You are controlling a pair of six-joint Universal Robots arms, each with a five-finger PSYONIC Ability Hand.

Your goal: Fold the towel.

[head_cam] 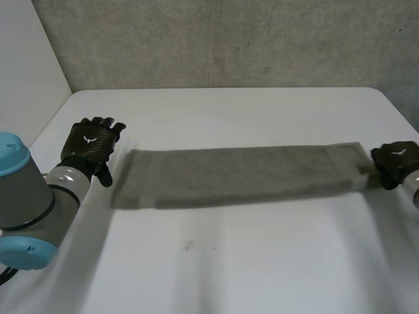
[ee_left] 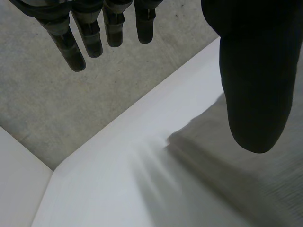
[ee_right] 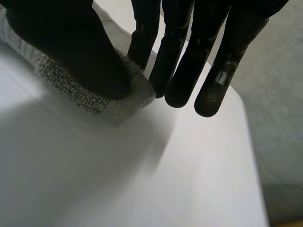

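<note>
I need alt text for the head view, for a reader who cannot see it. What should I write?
A long grey towel lies stretched across a white table. The robot's right hand pinches one end of it, while the open left hand is beside the other end.

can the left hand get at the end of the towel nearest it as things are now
Probably yes. The left hand is open beside the towel, close to its end, with bare table between them and nothing in the way. The right hand pinches the opposite end.
</note>
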